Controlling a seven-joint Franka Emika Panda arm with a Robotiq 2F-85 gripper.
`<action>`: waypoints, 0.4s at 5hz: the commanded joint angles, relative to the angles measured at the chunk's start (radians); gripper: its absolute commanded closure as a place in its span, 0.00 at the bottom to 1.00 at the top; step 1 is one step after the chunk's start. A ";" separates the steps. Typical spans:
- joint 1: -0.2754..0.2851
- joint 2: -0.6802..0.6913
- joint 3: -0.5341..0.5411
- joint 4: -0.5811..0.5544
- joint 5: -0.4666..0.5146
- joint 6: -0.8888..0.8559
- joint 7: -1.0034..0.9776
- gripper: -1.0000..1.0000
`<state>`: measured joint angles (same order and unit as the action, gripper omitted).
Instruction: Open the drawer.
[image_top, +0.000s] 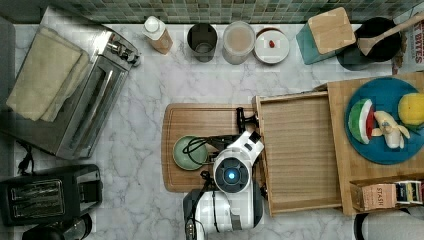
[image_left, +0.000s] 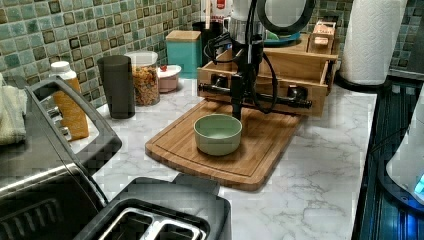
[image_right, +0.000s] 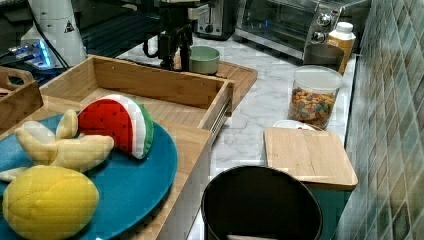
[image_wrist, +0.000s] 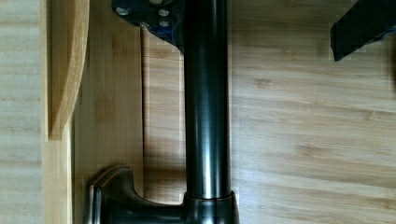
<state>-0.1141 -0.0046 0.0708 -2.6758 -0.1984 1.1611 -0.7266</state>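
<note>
under the gripper (image_left: 237, 102), the handle (image_wrist: 205, 112) is seen between spread fingers (image_wrist: 359, 28), one partly cut off. the drawer (image_top: 300, 150) is pulled out beside it.

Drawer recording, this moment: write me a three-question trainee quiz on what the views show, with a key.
1. True or false: the wide light-bamboo drawer with the long black bar handle is fully closed.
2. What stands on the grooved bamboo cutting board? A) a pale green bowl B) a jar of cereal C) a white bottle
3. Fill in: in the wrist view, the gripper straddles the black ____.

Key:
1. False; the top view shows its slatted bottom pulled out from the bamboo cabinet.
2. A; the pale green bowl.
3. Bar handle; one of the fingers stands apart from it.
</note>
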 joint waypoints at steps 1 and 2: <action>0.103 -0.060 0.099 -0.043 0.006 -0.020 0.094 0.00; 0.101 -0.060 0.101 -0.042 0.007 -0.020 0.093 0.00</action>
